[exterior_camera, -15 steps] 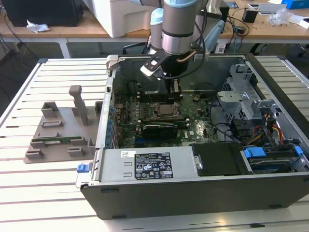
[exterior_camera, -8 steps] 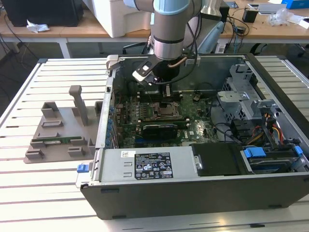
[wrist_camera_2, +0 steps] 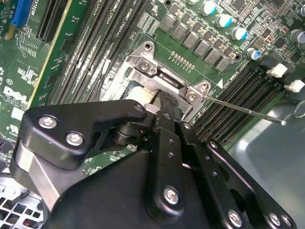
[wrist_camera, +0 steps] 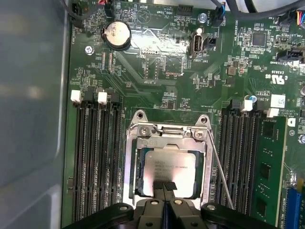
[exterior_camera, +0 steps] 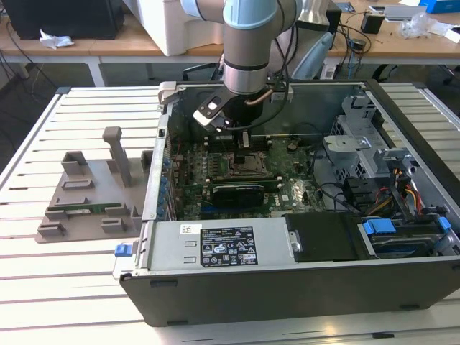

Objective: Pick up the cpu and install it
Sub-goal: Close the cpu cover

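The black gripper (wrist_camera_2: 159, 107) hangs close over the green motherboard (wrist_camera_2: 19, 67), its tip at the metal socket frame (wrist_camera_2: 147, 64), a thin rod (wrist_camera_2: 248, 111) jutting beside.

Pale slatted worktable (exterior_camera: 43, 302), wooden desks (exterior_camera: 402, 44) behind, loose cables (exterior_camera: 351, 34) on top, even light

- The arm (exterior_camera: 248, 29) enters the exterior view at 12 o'clock, and its last pale-blue and grey link hangs almost vertical, aimed toward 6 o'clock.
- The wrist (exterior_camera: 244, 72), a silver-banded cylinder, sits directly under that link.
- A black and metal mount (exterior_camera: 213, 109) juts from the wrist at about 8 o'clock.
- The gripper (exterior_camera: 243, 138) points straight down at 6 o'clock of the wrist.
- In the first wrist view its two slim black fingers (wrist_camera: 160, 187) are pressed together, tip against tip.
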Robot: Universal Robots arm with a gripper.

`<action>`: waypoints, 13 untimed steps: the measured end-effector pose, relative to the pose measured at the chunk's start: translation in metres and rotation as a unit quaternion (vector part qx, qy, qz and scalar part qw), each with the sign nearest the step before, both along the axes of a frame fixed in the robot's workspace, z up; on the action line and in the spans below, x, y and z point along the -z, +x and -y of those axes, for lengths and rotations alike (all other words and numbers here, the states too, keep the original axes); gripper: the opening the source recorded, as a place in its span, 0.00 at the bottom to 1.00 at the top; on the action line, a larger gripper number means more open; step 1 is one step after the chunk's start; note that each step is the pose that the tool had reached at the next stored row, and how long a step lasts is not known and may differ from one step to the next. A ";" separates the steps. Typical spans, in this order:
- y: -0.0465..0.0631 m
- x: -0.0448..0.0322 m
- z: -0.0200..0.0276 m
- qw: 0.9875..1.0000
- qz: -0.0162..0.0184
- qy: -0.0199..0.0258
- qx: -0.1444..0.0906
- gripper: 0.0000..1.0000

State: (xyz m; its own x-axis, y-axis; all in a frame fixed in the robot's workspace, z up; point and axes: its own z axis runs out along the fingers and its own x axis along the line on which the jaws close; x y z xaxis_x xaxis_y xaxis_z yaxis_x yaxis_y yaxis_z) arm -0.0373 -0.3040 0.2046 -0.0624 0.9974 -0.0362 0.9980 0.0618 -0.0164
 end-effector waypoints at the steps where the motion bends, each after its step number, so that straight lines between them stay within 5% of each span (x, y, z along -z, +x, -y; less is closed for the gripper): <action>1: 0.003 -0.0020 -0.0002 1.000 0.001 0.001 0.000 0.11; 4: 0.016 -0.0086 0.0000 1.000 -0.001 0.000 0.000 0.11; 8: 0.019 -0.0430 0.0001 1.000 -0.002 0.000 0.000 0.11; 11: 0.019 -0.0580 0.0001 1.000 -0.002 0.000 0.000 0.11; 13: 0.019 -0.0600 0.0000 1.000 -0.002 0.000 0.000 0.11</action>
State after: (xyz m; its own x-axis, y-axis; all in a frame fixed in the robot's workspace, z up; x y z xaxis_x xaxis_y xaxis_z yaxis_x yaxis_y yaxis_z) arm -0.0181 -0.3040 0.2646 -0.0627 0.9974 -0.0365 0.9979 0.0620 -0.0198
